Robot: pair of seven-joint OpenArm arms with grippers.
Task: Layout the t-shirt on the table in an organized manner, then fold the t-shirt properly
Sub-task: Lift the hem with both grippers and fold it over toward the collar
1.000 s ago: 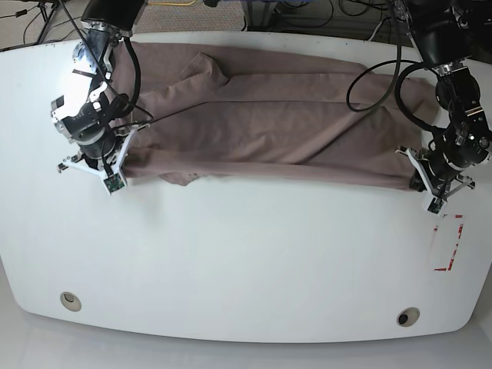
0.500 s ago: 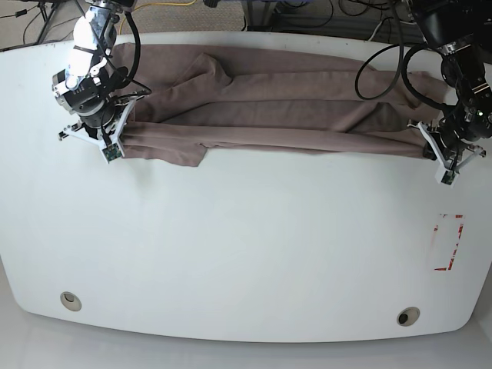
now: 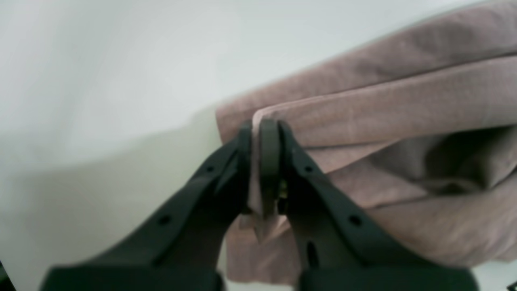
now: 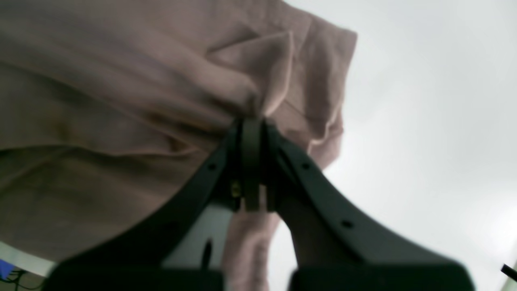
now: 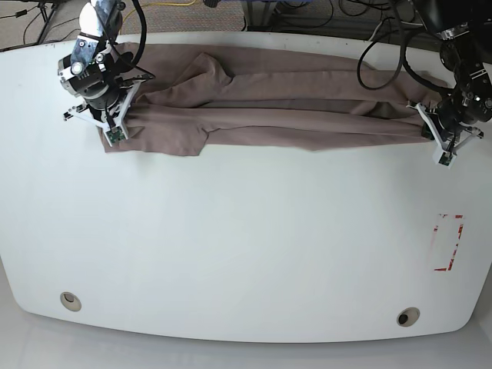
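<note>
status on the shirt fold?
Done: the t-shirt is stretched in a long band along the table's far edge.
In hand: left pincer and right pincer are each shut on a cloth end.
Left: cloth looks bunched and wrinkled; flattening and the proper folds remain.

Beyond the far edge, grey carpeted floor (image 5: 196,15) (strewn with black cables (image 5: 307,14)) shows.

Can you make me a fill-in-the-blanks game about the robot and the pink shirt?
1. Both grippers are ____ on the t-shirt.
2. The t-shirt lies across the ____ edge of the table, away from the camera.
3. The red tape rectangle is nearer the ____ gripper.
4. The table's colour is ____.

Missing words: shut; far; right; white.
</note>
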